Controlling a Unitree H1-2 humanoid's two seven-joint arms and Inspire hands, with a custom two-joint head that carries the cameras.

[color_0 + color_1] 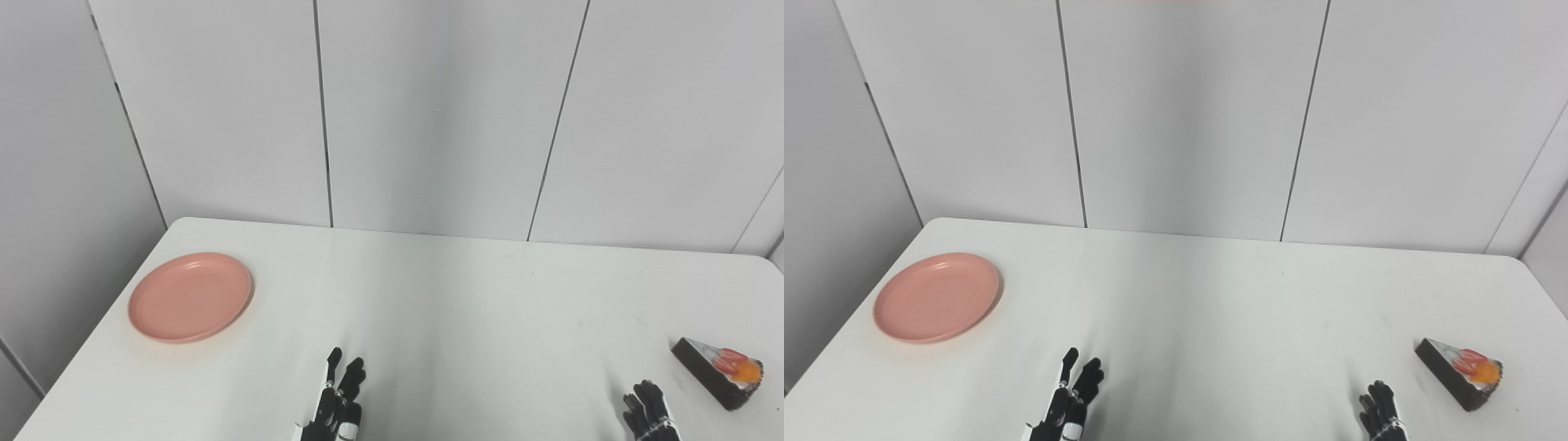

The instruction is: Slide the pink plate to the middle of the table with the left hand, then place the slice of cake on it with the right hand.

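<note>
Left hand (338, 398) sat at the table's (429, 306) near edge, fingers extended and apart, holding nothing. Plate (190, 296) lay well off to its far left, empty. Right hand (649, 413) was only partly in frame, fingers loosely spread, empty. Cake (719, 372) rested just to its right, not touching.

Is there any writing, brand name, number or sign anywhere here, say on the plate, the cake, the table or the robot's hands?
None: no text shows on the round pink plate, the dark chocolate cake slice with red and orange topping, the white table, the grey wall panels, the left hand or the right hand.
</note>
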